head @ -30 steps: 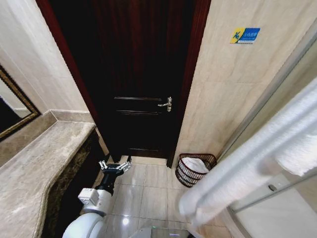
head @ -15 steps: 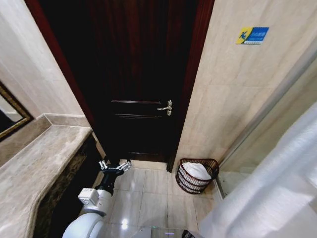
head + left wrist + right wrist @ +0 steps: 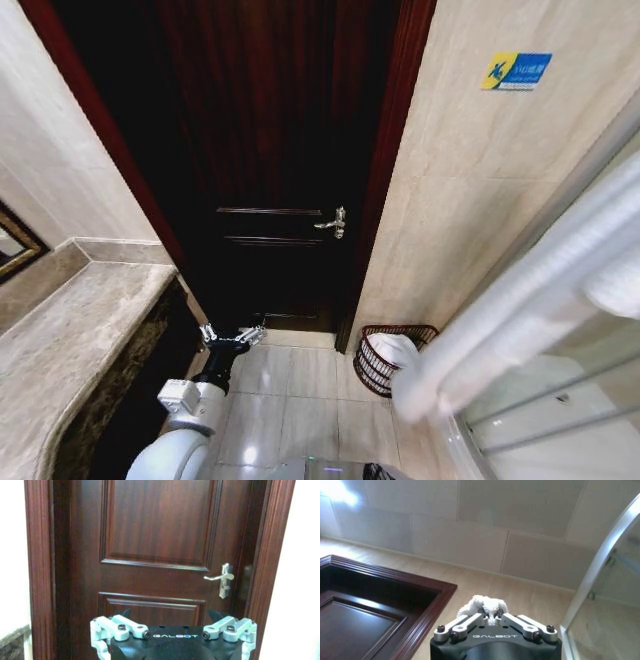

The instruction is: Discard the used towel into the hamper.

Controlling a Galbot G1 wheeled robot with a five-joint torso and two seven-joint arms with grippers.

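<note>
One white towel, pinched in the right gripper jaws, hangs before the hamper by the door; left gripper jaws spread, empty.

Door: you see dark reddish-brown wood with visible grain and raised panels.
Door handle: pale silver metal.
Hamper: dark reddish-brown thin ribs, openwork; white cloth inside.
Towel: you have a white, ribbed-looking roll hanging across the head view.
Wall tiles: beige with faint veining and thin pale joints.
Sign: blue with a yellow corner.
Counter: mottled grey-brown marble.
Floor: glossy cream tiles.
Left gripper: black with silver links.
Right gripper: black body, silver links, white lettering, a white tuft between the fingers.
</note>
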